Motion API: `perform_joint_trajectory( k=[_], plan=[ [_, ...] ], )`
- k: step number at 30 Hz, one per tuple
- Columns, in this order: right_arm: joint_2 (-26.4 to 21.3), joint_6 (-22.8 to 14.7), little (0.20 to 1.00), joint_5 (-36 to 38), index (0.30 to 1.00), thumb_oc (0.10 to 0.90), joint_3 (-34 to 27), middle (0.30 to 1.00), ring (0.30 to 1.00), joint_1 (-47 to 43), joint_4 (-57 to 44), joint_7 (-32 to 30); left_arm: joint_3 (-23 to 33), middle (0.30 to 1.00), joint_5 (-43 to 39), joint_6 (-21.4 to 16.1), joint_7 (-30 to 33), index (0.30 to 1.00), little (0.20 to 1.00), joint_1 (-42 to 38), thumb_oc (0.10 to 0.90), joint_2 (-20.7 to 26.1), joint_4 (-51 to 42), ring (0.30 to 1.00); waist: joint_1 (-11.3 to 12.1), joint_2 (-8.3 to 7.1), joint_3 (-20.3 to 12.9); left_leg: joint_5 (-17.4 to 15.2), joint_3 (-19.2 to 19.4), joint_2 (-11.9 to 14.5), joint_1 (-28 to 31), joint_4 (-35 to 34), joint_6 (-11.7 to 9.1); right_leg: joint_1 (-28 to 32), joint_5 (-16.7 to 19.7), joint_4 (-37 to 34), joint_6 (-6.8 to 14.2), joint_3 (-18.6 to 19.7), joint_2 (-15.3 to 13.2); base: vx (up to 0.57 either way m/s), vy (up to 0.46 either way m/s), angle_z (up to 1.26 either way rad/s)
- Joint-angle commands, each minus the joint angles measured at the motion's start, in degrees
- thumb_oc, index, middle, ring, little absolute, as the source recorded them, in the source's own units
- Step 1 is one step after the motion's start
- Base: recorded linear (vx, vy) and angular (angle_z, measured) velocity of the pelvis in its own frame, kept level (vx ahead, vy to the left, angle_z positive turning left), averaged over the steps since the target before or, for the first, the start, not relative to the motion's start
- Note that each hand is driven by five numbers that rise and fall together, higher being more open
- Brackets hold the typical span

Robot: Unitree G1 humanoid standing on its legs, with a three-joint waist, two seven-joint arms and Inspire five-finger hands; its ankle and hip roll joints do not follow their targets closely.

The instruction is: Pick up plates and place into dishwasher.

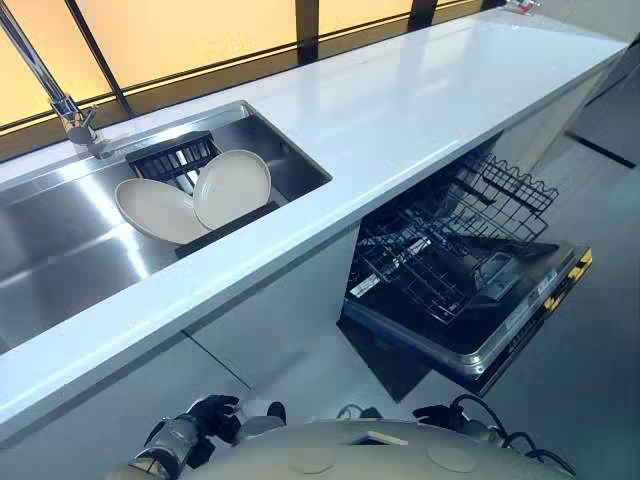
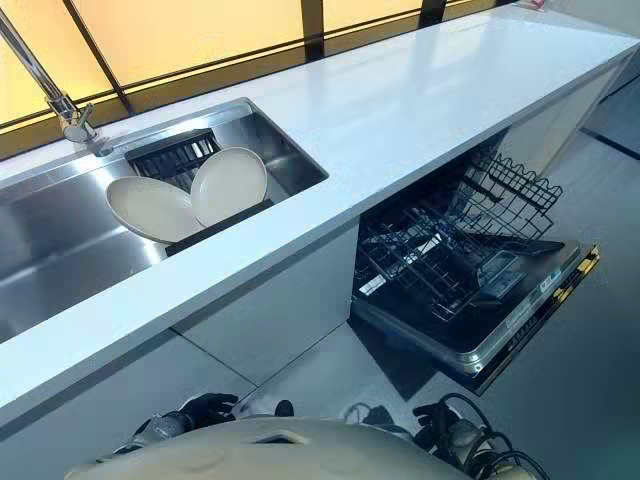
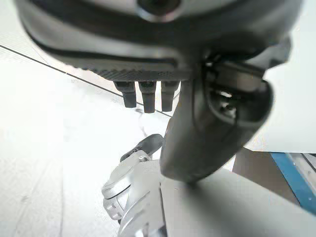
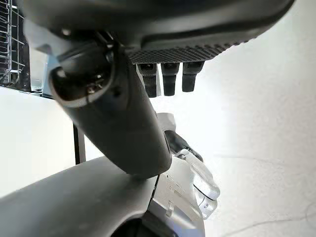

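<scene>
Left hand (image 1: 205, 420) and right hand (image 1: 440, 413) low, fingers (image 3: 148, 101) loosely apart, empty, far from plates (image 1: 232, 187) in sink (image 1: 60, 262).

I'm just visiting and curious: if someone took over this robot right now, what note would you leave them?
Left robot hand: open, holding nothing, hanging low.
Right robot hand: the same.
In the sink, the left plate and right plate lean on a black rack.
Dishwasher open, its lower rack pulled out, no plates visible in it.
Done: nothing.
Left: both plates.
</scene>
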Motion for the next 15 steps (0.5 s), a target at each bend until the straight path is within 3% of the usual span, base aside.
perform_joint_trajectory(
  k=[1,15],
  plan=[
    [1.9,-2.2,0.900,0.4,0.900,0.800,-0.4,0.900,0.900,-5.0,0.5,0.8,0.5,0.900,-1.0,-2.9,-2.1,0.900,0.900,-4.9,0.800,-4.4,1.9,0.900,1.3,0.61,2.0,-8.9,3.0,-4.9,3.6,0.9,4.1,-4.4,0.0,3.6,0.8,-0.1,2.2,-0.31,-0.427,0.53],
    [1.7,-2.1,0.900,0.4,0.900,0.800,-0.3,0.900,0.900,-5.3,0.4,1.2,0.4,0.900,-2.2,-3.7,-1.6,0.900,0.900,-5.1,0.800,-4.3,1.6,0.900,1.4,0.72,2.2,-8.9,3.0,-4.8,3.5,1.0,4.2,-4.6,-0.2,4.0,0.9,-0.1,2.1,0.00,0.000,0.00]
  ],
)
